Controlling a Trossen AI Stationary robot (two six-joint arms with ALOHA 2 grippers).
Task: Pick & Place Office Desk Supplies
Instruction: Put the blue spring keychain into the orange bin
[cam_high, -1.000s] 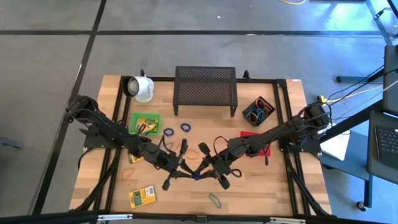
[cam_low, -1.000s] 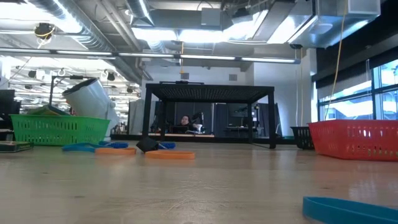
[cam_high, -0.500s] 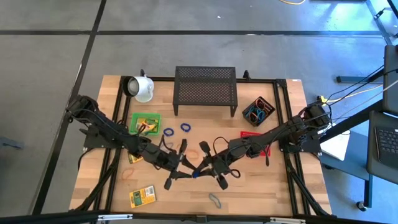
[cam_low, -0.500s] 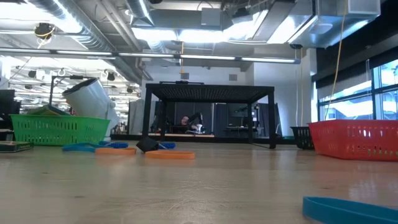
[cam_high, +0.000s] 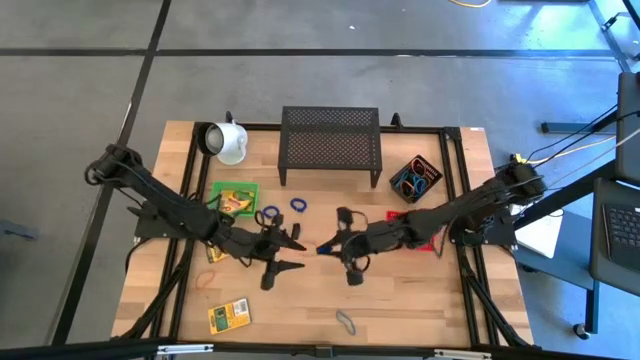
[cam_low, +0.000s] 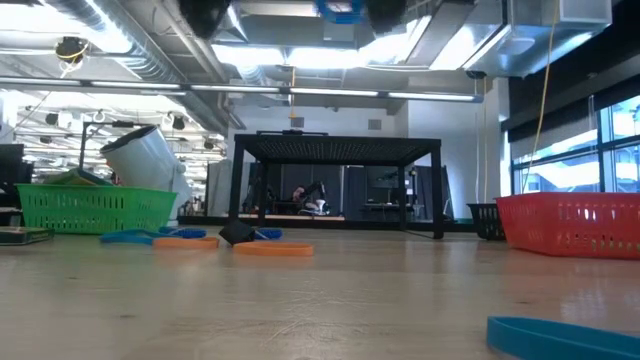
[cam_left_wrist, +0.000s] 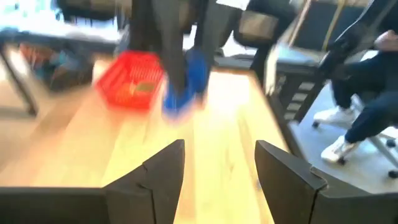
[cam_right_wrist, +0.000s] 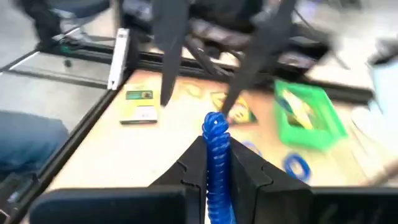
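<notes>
Above mid-desk, I have the right end effector clamped on the blue coil band, the left end effector spread apart nearby, so I should carry level toward the red basket without tugging.

Surface: wooden table, light plywood top, black frame rails along the edges.
Far edge, middle: black mesh rack, standing on legs.
Far left corner: white mug, lying on its side.
Left of centre: green basket with items inside; blue rubber-band loops just beside it.
Right side: black basket holding coloured bands; red basket nearer the middle, partly hidden by an arm.
Near left: crayon box; orange loop nearby.
Near edge, middle: blue loop.
</notes>
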